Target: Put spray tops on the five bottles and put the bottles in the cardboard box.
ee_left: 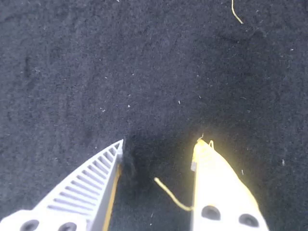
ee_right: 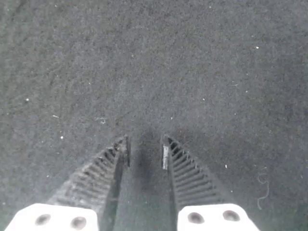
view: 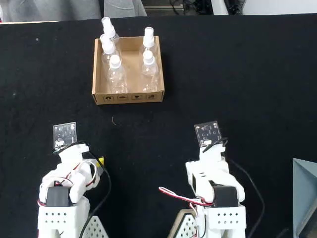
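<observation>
Table [view: 247, 74] holds 5 boxed bottles [view: 115, 69] far beyond left gripper [ee_left: 160, 142], right gripper [ee_right: 145, 138].

A pale thread [ee_left: 235, 14] lies on the black cloth [view: 247, 74]; a grey container [view: 304, 198] stands near its edge.

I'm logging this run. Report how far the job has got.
Done: five bottles lie in the box, each wearing a white spray top. The rear-left bottle juts past the rim. In hand: nothing. The left pincer hangs part open and the right pincer nearly shut, both empty, over the table. Left: apparently nothing, perhaps nudging that bottle fully in.
</observation>
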